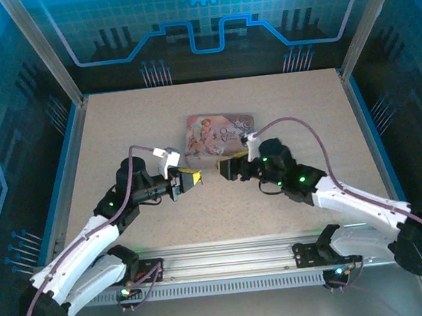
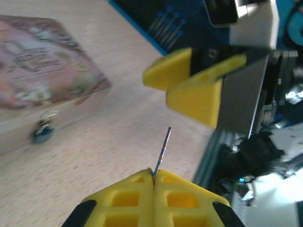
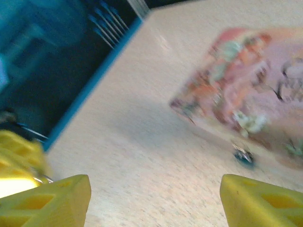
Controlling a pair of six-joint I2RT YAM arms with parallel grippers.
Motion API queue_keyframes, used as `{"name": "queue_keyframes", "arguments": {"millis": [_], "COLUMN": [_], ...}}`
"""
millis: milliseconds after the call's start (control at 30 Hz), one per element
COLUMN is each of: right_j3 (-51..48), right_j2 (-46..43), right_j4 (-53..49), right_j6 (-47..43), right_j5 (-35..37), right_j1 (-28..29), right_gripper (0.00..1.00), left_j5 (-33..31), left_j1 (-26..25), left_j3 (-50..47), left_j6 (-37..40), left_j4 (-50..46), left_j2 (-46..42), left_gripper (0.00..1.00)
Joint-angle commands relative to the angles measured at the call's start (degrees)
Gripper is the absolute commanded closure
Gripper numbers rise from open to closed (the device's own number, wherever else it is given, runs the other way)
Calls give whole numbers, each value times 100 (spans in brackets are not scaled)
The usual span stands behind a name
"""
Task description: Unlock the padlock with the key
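Note:
My left gripper (image 2: 154, 175) is shut on the key (image 2: 163, 150), whose thin silvery blade sticks out past the yellow fingertips. The padlock (image 2: 42, 133), small and dark bluish, hangs at the front of the pink tin (image 2: 42, 71), to the left of the key and apart from it. In the right wrist view the padlock (image 3: 244, 156) lies blurred at the near edge of the tin (image 3: 251, 90). My right gripper (image 3: 154, 203) is open with nothing between its fingers. From above, the left gripper (image 1: 196, 177) and right gripper (image 1: 222, 169) face each other just in front of the tin (image 1: 220, 133).
The tabletop (image 1: 118, 129) is a speckled beige board with blue rails along its sides. An aluminium rail (image 1: 228, 257) runs across the near edge by the arm bases. The right gripper's yellow fingers (image 2: 199, 97) hang close beyond the key's tip.

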Motion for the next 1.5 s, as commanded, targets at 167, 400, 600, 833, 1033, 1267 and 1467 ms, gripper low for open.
{"name": "queue_keyframes", "arguments": {"millis": [167, 400, 600, 833, 1033, 1267, 1467], "right_j3": [801, 1513, 2056, 2687, 2871, 2706, 2752], "right_j2": [2083, 3381, 4009, 4492, 4705, 4768, 4898], "right_j4": [-681, -476, -801, -1784, -1913, -1460, -1309], "right_j6": [509, 921, 1343, 1816, 2025, 1912, 1749], "right_j5": [2201, 2772, 3301, 3773, 3813, 3619, 3635], "right_j1": [650, 752, 855, 886, 840, 718, 635], "right_gripper": [29, 36, 42, 45, 52, 56, 65], "left_j5": [-1397, -1430, -1197, -942, -800, -716, -689], "left_j1": [39, 39, 30, 32, 31, 31, 31], "left_j3": [-403, -710, -875, -920, -991, -1026, -1043], "left_j6": [227, 173, 76, 59, 40, 21, 35], "left_j4": [-1508, -1736, -1624, -1466, -1358, -1341, -1325], "left_j2": [-892, -1523, -1754, -1727, -1723, -1799, -1823], "left_gripper": [100, 100, 100, 100, 100, 100, 100]}}
